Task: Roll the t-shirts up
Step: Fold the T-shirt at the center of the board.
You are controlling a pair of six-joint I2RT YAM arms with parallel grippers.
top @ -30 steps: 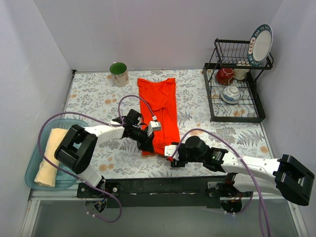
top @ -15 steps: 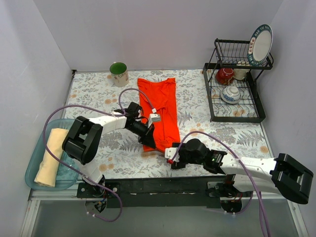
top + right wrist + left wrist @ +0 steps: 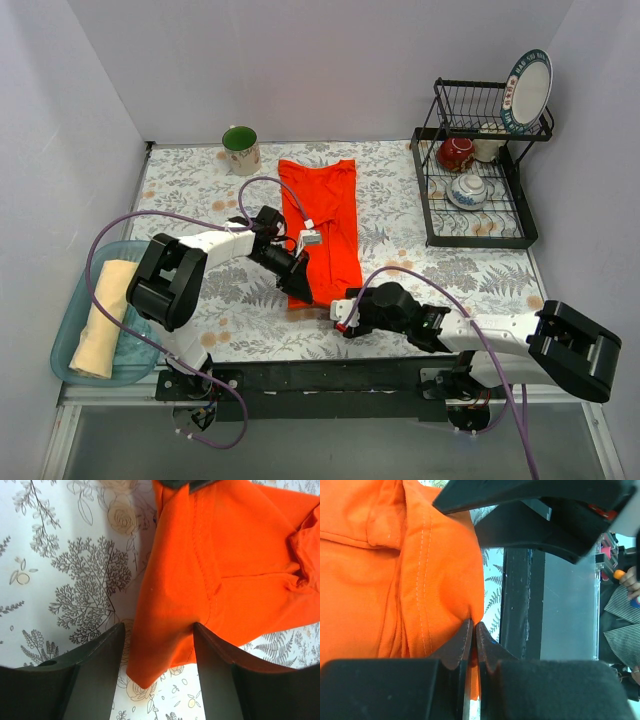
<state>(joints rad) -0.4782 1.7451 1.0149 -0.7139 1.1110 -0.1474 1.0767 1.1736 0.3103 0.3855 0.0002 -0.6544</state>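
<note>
Currently left hand (image 3: pixel 474 627) is pinching the near hem corner of the orange-red t-shirt (image 3: pixel 325 215), fingers pressed together on the cloth. Beside it, right hand (image 3: pixel 159 630) is standing spread wide, fingers straddling the other near corner; the shirt is lying lengthwise on the counter (image 3: pixel 180 190).

From above, the left end effector (image 3: pixel 299 291) covers the near left corner of the orange-red t-shirt (image 3: pixel 328 205), so its grip there cannot be read. The left wrist view cuts this shirt off at top and left; the right wrist view, at top and right. The folds of the cream-yellow t-shirt (image 3: pixel 100 320) and the crockery in the dish rack (image 3: pixel 480 242) are too small to tell.
</note>
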